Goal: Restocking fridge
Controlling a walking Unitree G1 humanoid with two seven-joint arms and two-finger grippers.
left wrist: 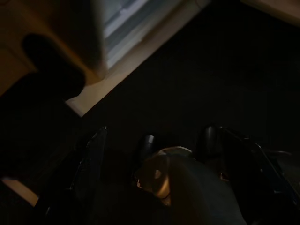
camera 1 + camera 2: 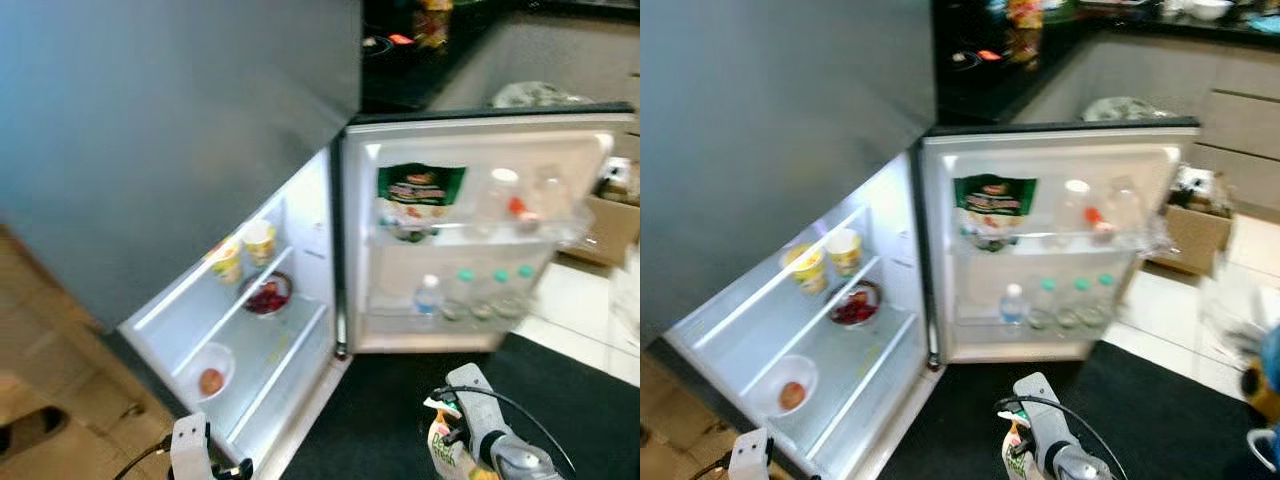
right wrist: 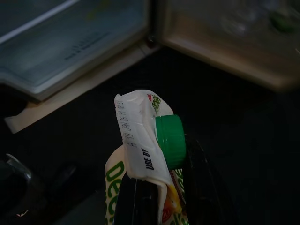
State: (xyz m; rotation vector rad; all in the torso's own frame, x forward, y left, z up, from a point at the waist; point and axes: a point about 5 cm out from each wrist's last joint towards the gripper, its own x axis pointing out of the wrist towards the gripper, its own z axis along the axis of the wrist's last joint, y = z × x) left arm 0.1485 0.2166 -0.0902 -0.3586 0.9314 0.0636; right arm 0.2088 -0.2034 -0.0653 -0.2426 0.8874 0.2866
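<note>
Right gripper (image 3: 161,197) clamped on carton (image 3: 140,150), low, near the open fridge (image 2: 300,330). Carton looks heavy, top soft; grip the stiff body below the cap. Left gripper: can't tell.

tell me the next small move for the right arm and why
Probably lift the carton forward toward the open fridge. The right gripper holds it low over the dark mat, short of the shelves, and the lower shelf beside the bowl looks free.

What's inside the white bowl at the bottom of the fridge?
The white bowl on the fridge's lowest shelf holds one round, orange-brown thing, maybe an egg or fruit. Anything under it is hidden.
</note>
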